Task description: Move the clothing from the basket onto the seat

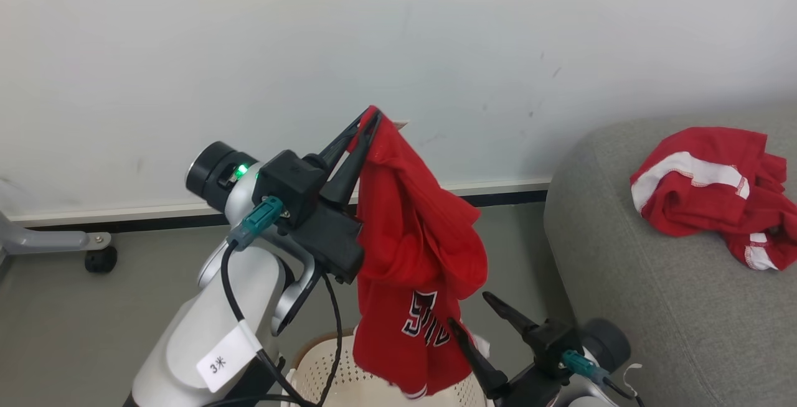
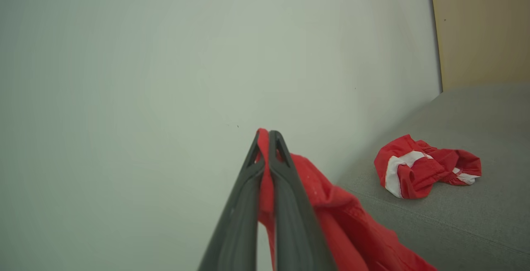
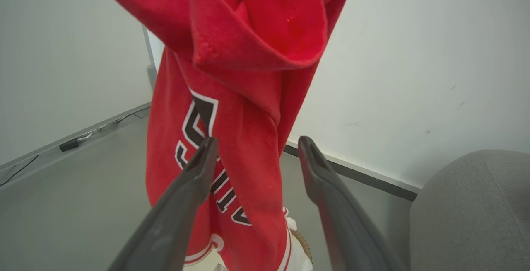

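Far left, on the grey floor [image 1: 62, 332] along the white wall [image 1: 398, 33]: 1 small black castor [image 1: 99, 259] under a grey leg. Next over, high on a pale forearm: left gripper [image 1: 368, 119], its 2 dark fingers pressed together and pinching the top fold of a red jersey [image 1: 417, 251]. Hanging straight down from that pinch, bunched in the upper half, with black-and-white lettering lower down and a white-striped hem at the bottom. Directly beneath, at the bottom edge of the head view: cream perforated basket [image 1: 324, 369] with a brown rim, the hem low over it, perhaps just touching, hard to tell from here. Right of the jersey's lower half: right gripper [image 1: 470, 310], fingers spread wide and gripping nothing, pointing up beside the cloth; from the right wrist view, the jersey hanging just ahead of the 2 open tips. Far right: grey upholstered seat [image 1: 622, 307], well apart from the basket, and on its top a second red garment [image 1: 703, 189] with white bands, lying crumpled.
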`<state>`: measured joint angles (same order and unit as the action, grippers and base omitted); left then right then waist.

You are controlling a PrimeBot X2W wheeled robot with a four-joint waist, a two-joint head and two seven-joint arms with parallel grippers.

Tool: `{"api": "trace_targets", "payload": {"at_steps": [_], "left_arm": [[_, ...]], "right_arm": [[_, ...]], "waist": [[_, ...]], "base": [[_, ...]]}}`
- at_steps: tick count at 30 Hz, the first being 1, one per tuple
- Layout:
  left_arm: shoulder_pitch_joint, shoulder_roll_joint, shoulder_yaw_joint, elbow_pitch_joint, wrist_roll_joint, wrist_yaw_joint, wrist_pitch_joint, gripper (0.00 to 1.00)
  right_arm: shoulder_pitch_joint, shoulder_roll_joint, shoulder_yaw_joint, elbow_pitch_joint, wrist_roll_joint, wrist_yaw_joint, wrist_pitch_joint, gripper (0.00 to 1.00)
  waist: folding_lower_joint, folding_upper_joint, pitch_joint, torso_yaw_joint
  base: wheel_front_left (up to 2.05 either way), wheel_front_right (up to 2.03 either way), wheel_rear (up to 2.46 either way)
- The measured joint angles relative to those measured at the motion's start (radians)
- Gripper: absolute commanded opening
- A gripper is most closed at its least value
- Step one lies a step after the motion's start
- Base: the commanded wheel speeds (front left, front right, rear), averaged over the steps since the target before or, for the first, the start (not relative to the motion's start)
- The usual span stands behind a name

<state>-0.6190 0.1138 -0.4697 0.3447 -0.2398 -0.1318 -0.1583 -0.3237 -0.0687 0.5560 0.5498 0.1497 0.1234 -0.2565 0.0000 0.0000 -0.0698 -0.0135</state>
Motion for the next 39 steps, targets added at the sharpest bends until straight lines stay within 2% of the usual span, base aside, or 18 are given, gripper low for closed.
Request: {"api": "trace_targets", "payload": {"at_steps": [7, 18, 24, 25, 26, 27, 28, 29, 33, 39], "left_arm": [[-0.028, -0.015, -0.044, -0.045, -0.013, 0.0, 0.029, 0.0], [-0.075, -0.03, -0.094, -0.091, -0.045, 0.0, 0.07, 0.0], [-0.077, -0.034, -0.11, -0.101, -0.063, 0.0, 0.082, 0.0], [-0.077, -0.034, -0.109, -0.102, -0.065, 0.0, 0.082, 0.0], [-0.077, -0.033, -0.108, -0.102, -0.066, 0.0, 0.083, 0.0], [-0.077, -0.033, -0.107, -0.101, -0.066, 0.0, 0.088, 0.0], [-0.076, -0.03, -0.104, -0.1, -0.067, 0.0, 0.09, 0.0], [-0.076, -0.025, -0.1, -0.098, -0.067, 0.0, 0.092, 0.0], [-0.065, 0.009, -0.075, -0.092, -0.076, 0.001, 0.097, 0.0], [-0.014, 0.038, -0.047, -0.074, -0.086, 0.017, 0.101, 0.0]], "right_arm": [[-0.088, 0.003, 0.051, 0.09, 0.001, 0.0, 0.0, 1.0], [-0.241, 0.005, 0.211, 0.231, 0.058, 0.001, 0.0, 1.0], [-0.305, 0.004, 0.295, 0.245, 0.123, 0.001, 0.0, 1.0], [-0.313, 0.005, 0.306, 0.243, 0.133, 0.001, 0.0, 0.72], [-0.32, 0.006, 0.315, 0.24, 0.146, 0.001, 0.0, 0.38], [-0.324, 0.006, 0.322, 0.237, 0.162, 0.001, 0.0, 0.31], [-0.323, 0.006, 0.329, 0.236, 0.171, 0.001, 0.0, 0.05], [-0.323, 0.006, 0.337, 0.237, 0.178, 0.001, 0.0, 0.0], [-0.323, 0.007, 0.373, 0.235, 0.198, 0.001, 0.0, 0.0], [-0.323, 0.007, 0.37, 0.233, 0.234, 0.001, 0.0, 0.0]], "waist": [[0.0, 0.0, -0.004, 0.023], [0.0, 0.0, -0.001, 0.067], [0.0, 0.0, 0.007, 0.087], [0.0, 0.0, 0.008, 0.089], [0.0, -0.0001, 0.009, 0.092], [0.0, 0.0, 0.011, 0.094], [0.0, 0.0, 0.012, 0.095], [0.0, 0.0, 0.013, 0.096], [0.0, 0.0, 0.015, 0.092], [0.0, 0.0001, 0.02, 0.071]], "base": [[0.0, 0.0, 0.0], [0.0, 0.0, 0.0], [0.0, 0.0, 0.0], [0.0, 0.0, 0.0], [0.0, 0.0, 0.0], [0.0, 0.0, 0.0], [0.0, 0.0, 0.0], [0.0, 0.0, 0.0], [0.0, 0.0, 0.0], [0.0, 0.0, 0.0]]}}
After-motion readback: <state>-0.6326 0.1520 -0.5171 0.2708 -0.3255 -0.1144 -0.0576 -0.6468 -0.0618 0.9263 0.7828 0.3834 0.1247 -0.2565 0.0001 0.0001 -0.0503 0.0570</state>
